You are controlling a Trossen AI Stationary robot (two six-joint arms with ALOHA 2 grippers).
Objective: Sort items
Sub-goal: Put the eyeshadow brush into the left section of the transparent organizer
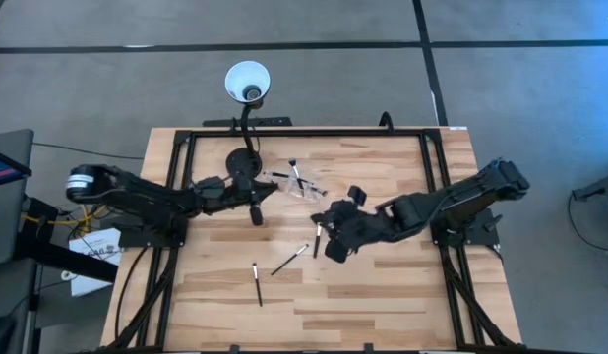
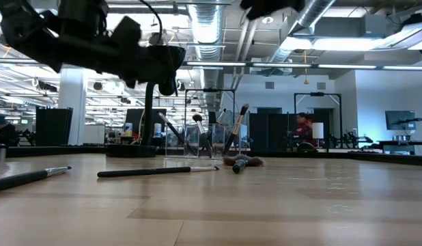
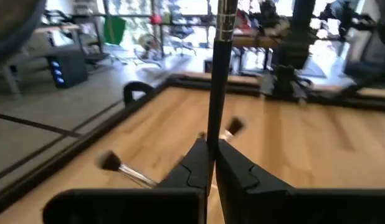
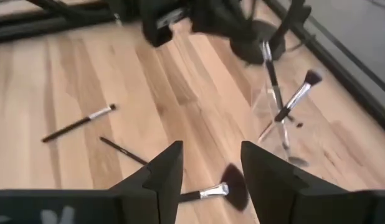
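Several brushes sorted: a few stand upright in the clear box-like holder at upper centre of the high view; the low view shows their handles leaning inside it (image 2: pixel 197 140).
Brushes left on table: three in the lower centre of the high view, namely a short brush (image 1: pixel 257 283), a slanted brush (image 1: pixel 289 260) and a fan brush (image 1: pixel 318 239) just under the right gripper.
Progress, judged: partly done; loose items remain to be picked up, and one is in transit.
Left gripper (image 3: pixel 211 163): clenched on a brush handle (image 3: pixel 218 68), held upright between the fingers; in the high view it sits left of centre, near the lamp base (image 1: pixel 241 162).
Right gripper (image 4: pixel 211 177): released, fingers spread, poised over the fan brush (image 4: pixel 222 188) at lower centre of the right wrist view.
Brush shape: slim straight rods, dark handles, silvery ferrules, soft dark tips; one head splays into a wide fan.
Holder material: rigid transparent plastic, glossy, its edges hard to trace.
Table (image 1: pixel 383 305): pale wood planks, smooth, with visible grain, bordered by a black metal frame.
Lamp shade (image 1: pixel 247 81): white, conical, on a black gooseneck.
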